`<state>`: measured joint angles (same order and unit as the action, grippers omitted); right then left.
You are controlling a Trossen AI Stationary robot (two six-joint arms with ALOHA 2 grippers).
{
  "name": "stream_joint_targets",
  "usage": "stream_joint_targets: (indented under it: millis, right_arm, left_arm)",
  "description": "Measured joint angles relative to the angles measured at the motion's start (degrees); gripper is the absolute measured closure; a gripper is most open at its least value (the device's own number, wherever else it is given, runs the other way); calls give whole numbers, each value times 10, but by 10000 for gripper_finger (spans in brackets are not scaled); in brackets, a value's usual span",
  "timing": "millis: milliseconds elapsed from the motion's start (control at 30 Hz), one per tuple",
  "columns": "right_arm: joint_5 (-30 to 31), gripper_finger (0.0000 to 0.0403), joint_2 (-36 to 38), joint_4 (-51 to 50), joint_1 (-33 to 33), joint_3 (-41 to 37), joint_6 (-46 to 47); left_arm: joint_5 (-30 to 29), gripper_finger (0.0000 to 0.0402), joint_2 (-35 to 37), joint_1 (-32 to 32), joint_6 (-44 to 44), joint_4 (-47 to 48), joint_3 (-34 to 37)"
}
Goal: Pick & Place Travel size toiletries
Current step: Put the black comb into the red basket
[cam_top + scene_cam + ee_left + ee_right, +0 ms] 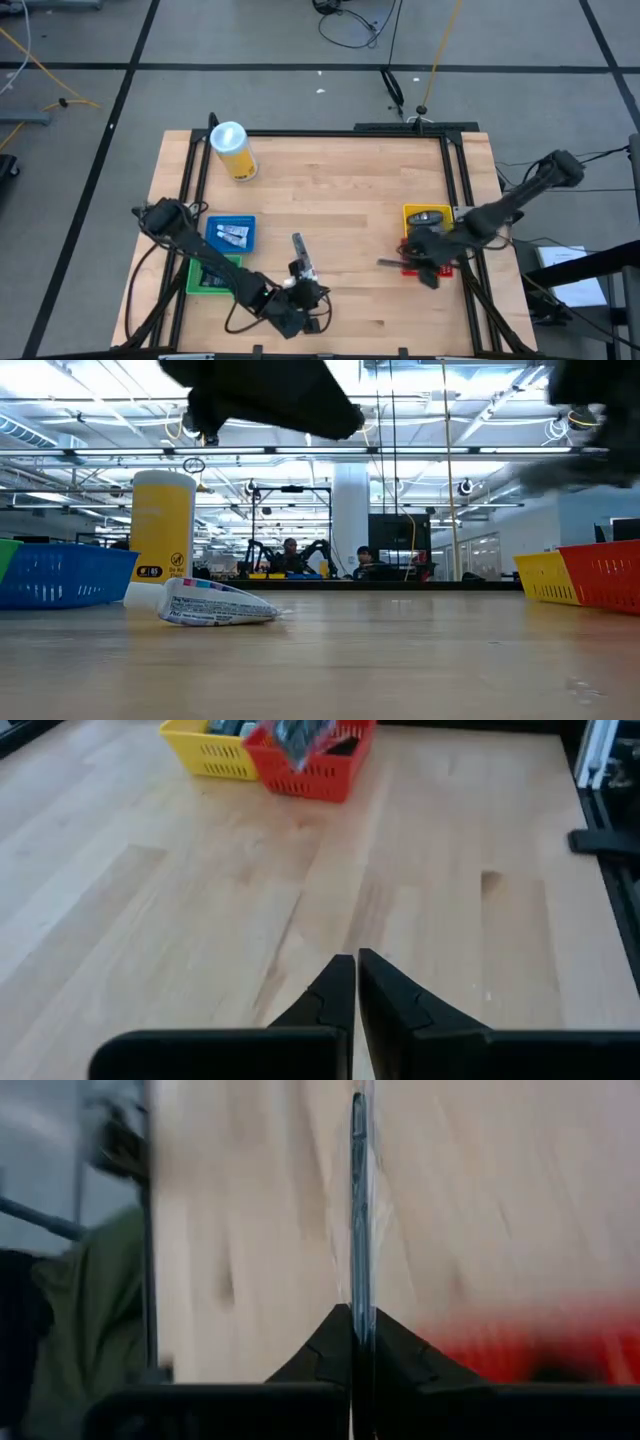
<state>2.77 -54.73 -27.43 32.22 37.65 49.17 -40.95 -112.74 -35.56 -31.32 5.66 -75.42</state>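
Here the right pincer (352, 1312) is hanging over the red mesh bin (416, 264) at the right edge of the pale wooden surface (340, 190), its fingers pressed on a thin, flat, dark packet (358, 1200) that is showing edge-on in the right wrist view and sticking out toward the middle of the surface in the high view. Just behind the red bin, a yellow mesh bin (426, 216) is holding dark items too small to tell apart.

The left pincer (355, 965) is sitting near the front edge of the surface, fingers pressed together on nothing. Just beside it, a small white squeezed tube with a colourful printed label (215, 605) is lying flat on the wood; its print is not legible.

A blue mesh bin (231, 235) on the left is holding two small white tubes (233, 236), and a green mesh bin (212, 276) is sitting in front of it, partly under the left arm. A tall yellow cylinder with a white lid (163, 525) is standing upright at the back left; a small dark label near its base is showing what looks like "65", the remainder unreadable.
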Motion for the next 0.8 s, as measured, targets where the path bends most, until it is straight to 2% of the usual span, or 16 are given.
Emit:
stream_joint_targets:
  millis: [100,200,333,433,633,800]
  right_arm:
    - [-15,397,72,-149,48,5,134]
    - [-15,397,119,-240,91,7,250]
    - [-11,395,127,-318,114,6,319]
    - [-12,390,121,-296,112,-12,317]
    - [-13,371,104,-182,95,-73,275]
    - [-13,327,104,-124,81,-110,230]
  left_arm:
    - [-4,382,-11,-2,-3,1,0]
    - [-7,382,-14,4,-6,0,0]
    - [0,382,-14,11,-17,2,0]
    - [0,382,-14,13,-19,2,0]
    - [7,382,-14,15,-22,2,0]
    - [9,382,-14,17,-20,2,0]
